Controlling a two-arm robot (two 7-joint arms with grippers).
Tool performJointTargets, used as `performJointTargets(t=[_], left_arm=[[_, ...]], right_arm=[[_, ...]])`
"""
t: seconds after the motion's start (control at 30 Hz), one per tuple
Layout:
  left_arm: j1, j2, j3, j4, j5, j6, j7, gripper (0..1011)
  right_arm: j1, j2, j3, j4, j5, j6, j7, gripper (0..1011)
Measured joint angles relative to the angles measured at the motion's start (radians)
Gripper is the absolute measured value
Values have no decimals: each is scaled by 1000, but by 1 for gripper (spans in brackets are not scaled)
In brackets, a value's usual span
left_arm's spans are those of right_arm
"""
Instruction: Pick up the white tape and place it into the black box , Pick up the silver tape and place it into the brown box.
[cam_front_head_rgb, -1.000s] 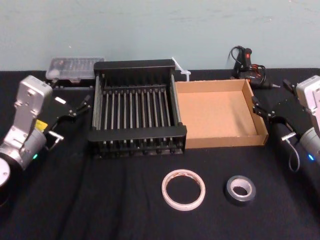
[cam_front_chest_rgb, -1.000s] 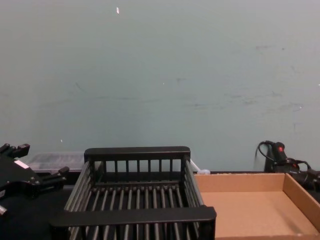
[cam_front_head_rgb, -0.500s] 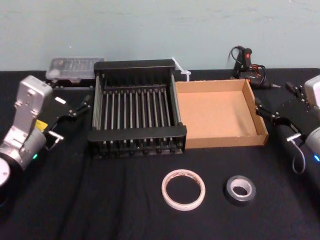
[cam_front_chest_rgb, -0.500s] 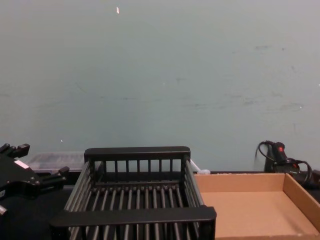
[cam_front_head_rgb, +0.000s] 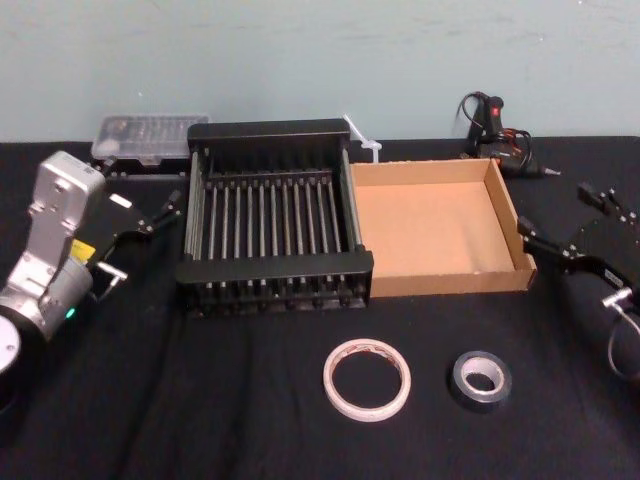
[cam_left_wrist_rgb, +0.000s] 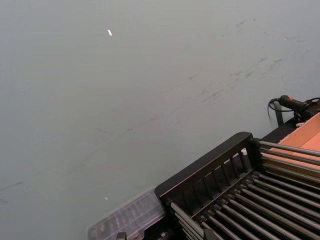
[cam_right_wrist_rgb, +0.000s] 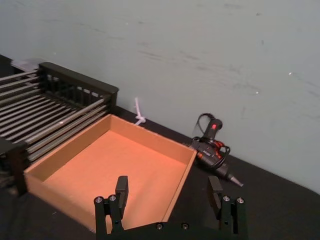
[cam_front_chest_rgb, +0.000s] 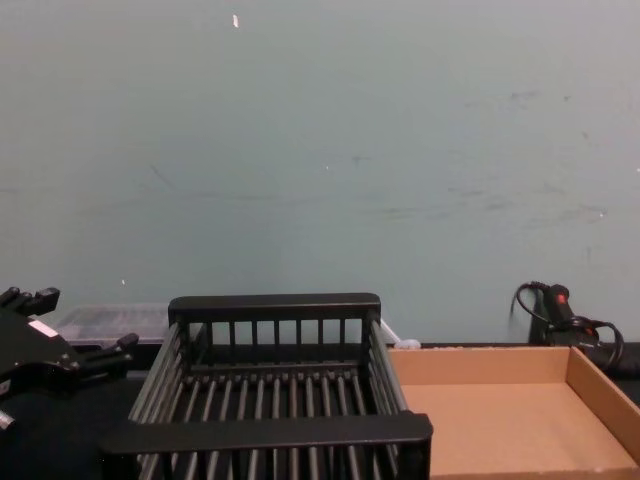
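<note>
Fingers apart on left gripper (cam_front_head_rgb: 142, 190), right gripper (cam_right_wrist_rgb: 168, 188); silver tape (cam_front_head_rgb: 480, 379) well clear of both.

White tape (cam_front_head_rgb: 367, 379) and silver tape (cam_front_head_rgb: 480, 379) are kept apart, unblocked from above. From white tape, walled black box (cam_front_head_rgb: 275, 268) is set at 11 o'clock, brown box (cam_front_head_rgb: 450, 283) at 1 o'clock, tops open.

White tape (cam_front_head_rgb: 329, 380): pale translucent ring, reddish print inside; silver tape (cam_front_head_rgb: 456, 382): grey face, dark sides, pale core; black box (cam_front_head_rgb: 272, 268): black frame, grey metallic bars; brown box (cam_front_head_rgb: 430, 230): plain tan cardboard; table (cam_front_head_rgb: 180, 400): black; wall (cam_front_head_rgb: 300, 60): pale blue-green, faintly scuffed.
</note>
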Motion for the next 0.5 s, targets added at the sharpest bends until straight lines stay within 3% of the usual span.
performJointTargets(t=[0.33,0.5], left_arm=[[0,0,0,0,0,0,0,1001],[0,0,0,0,0,0,0,1001]], right_arm=[[-151,49,73,-132,84,64,65,1002],[-202,61,92,-166,97,83,85,1002]])
